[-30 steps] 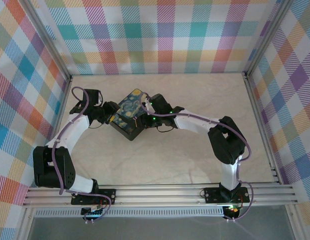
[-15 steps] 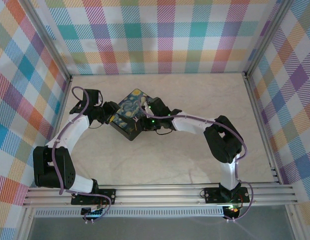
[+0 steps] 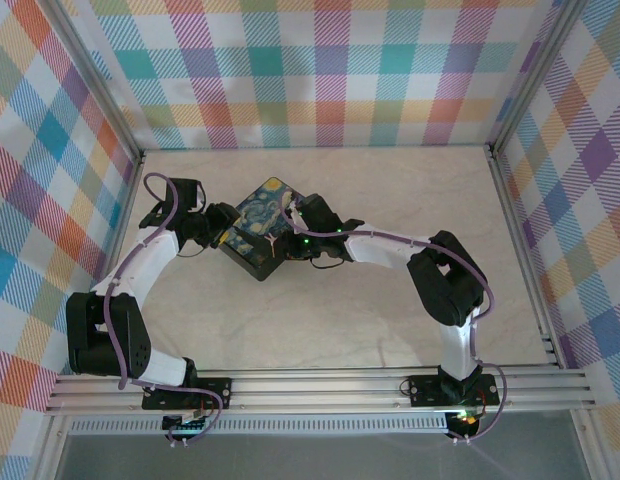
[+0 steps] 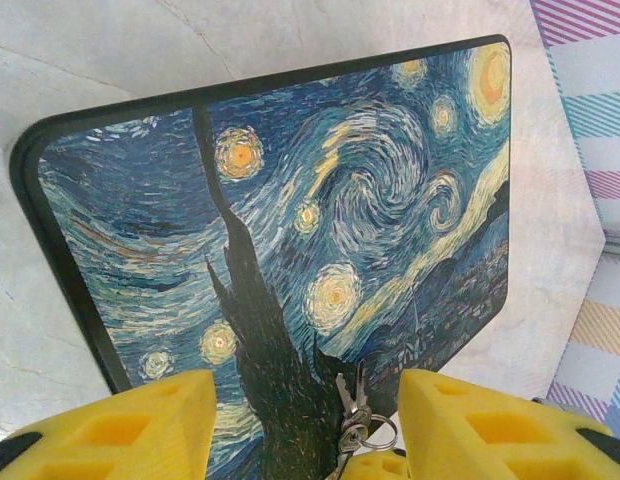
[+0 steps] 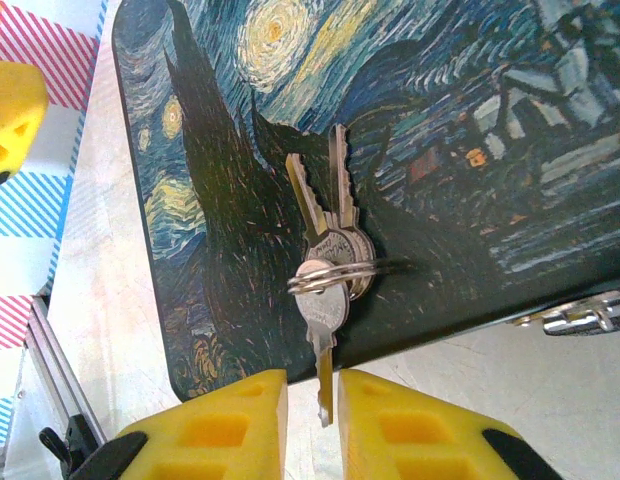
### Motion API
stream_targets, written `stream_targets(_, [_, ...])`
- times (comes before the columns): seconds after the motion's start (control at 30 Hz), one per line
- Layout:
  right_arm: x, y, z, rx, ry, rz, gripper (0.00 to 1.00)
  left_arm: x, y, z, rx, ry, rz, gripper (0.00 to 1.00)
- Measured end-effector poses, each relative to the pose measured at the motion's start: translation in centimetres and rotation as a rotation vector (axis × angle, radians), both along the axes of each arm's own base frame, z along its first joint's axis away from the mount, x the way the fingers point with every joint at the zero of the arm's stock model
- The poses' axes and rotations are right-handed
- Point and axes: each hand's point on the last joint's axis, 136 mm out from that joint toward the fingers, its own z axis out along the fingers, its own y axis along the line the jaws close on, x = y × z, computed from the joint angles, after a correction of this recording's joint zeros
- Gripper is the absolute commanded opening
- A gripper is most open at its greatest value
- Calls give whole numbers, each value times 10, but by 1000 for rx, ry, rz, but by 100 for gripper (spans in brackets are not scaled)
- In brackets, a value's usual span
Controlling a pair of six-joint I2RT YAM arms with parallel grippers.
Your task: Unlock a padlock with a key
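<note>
Well, my right hand (image 5: 313, 400) stands a slit apart astride the key (image 5: 323, 310) — pinching or not, I cannot tell. My left hand (image 4: 305, 400) straddles the painted box (image 4: 320, 200) at its corner, half-spread, grip unclear. Pale marbled desk (image 3: 340, 330), plaid walls (image 3: 320, 70) — the key lies over the lid's edge, tip inside that slit.

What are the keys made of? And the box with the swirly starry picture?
The keys look like bare metal: silvery, a little brassy, with bright glints, hung on a shiny wire ring. The box has a smooth printed lid with a black rim. It may be plastic or painted tin; I can't tell which.
</note>
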Motion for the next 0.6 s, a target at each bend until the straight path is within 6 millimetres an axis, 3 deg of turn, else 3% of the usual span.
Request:
stream_targets(0.3, [0, 2, 2, 15, 2, 5, 7, -1, 0, -2, 2, 3, -4, 51])
stream_targets(0.6, [-4, 1, 0, 7, 16, 18, 16, -4, -8, -2, 16, -2, -43, 51])
